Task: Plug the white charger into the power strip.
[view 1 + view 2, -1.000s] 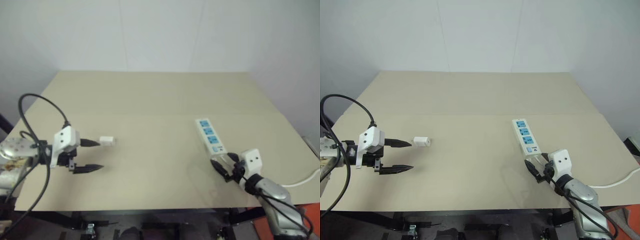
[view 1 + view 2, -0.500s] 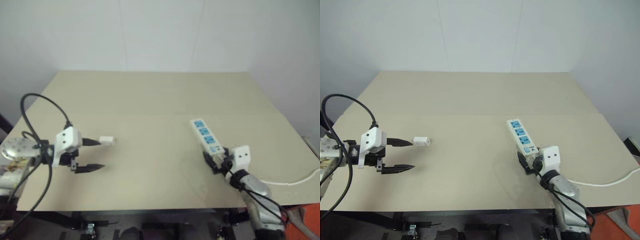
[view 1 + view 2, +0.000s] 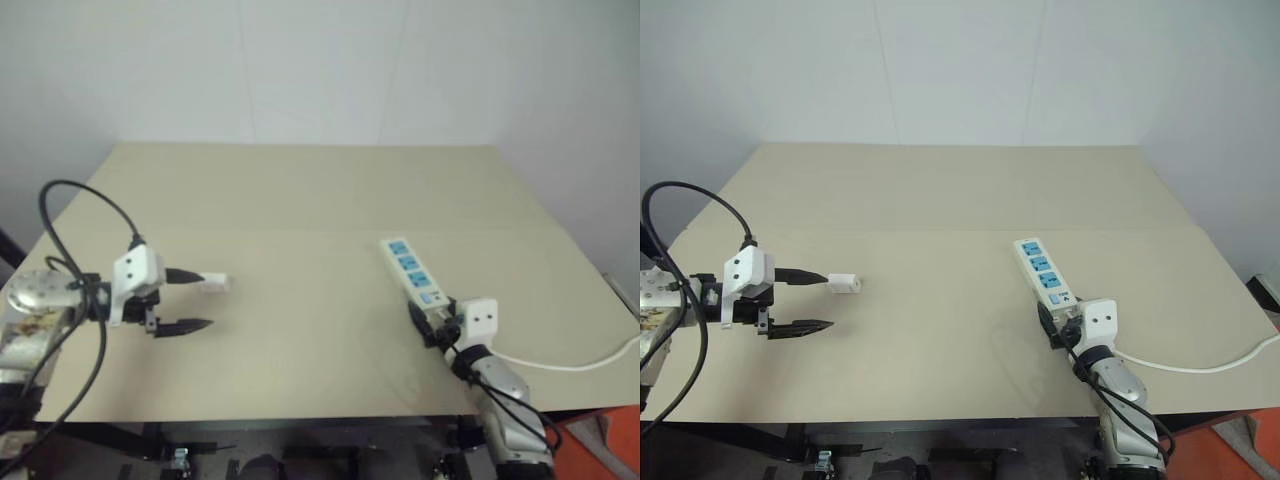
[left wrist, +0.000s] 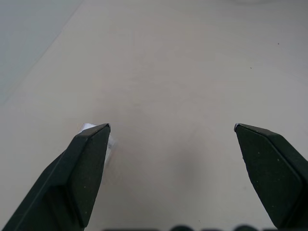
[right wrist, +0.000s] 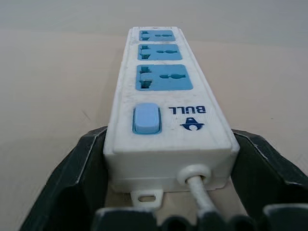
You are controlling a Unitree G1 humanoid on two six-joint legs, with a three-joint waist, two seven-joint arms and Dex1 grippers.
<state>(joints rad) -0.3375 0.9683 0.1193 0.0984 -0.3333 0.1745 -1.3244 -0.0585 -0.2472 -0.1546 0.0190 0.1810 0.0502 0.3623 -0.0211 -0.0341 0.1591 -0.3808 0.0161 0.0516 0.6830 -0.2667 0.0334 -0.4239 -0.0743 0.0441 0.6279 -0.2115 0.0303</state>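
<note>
The white charger point(image 3: 214, 283) lies on the table's left side, and a sliver of it point(image 4: 112, 143) peeks past one finger in the left wrist view. My left gripper point(image 3: 204, 300) is open just left of it, with the far fingertip almost touching it and nothing between the fingers. The power strip point(image 3: 412, 268) lies right of centre with its blue sockets facing up. My right gripper point(image 5: 168, 132) straddles the strip's cord end point(image 5: 168, 144). Its two fingers point(image 5: 89, 163) press against the strip's sides.
The tan table point(image 3: 320, 190) stretches wide between the charger and the strip. The strip's thin white cord point(image 3: 560, 362) trails off the right edge. A black cable point(image 3: 70, 195) loops above my left arm. A white wall stands behind the table.
My right gripper slid left and forward onto the strip's cord end and its fingers narrowed against the sides; the strip shifted slightly left. The left gripper barely moved.
</note>
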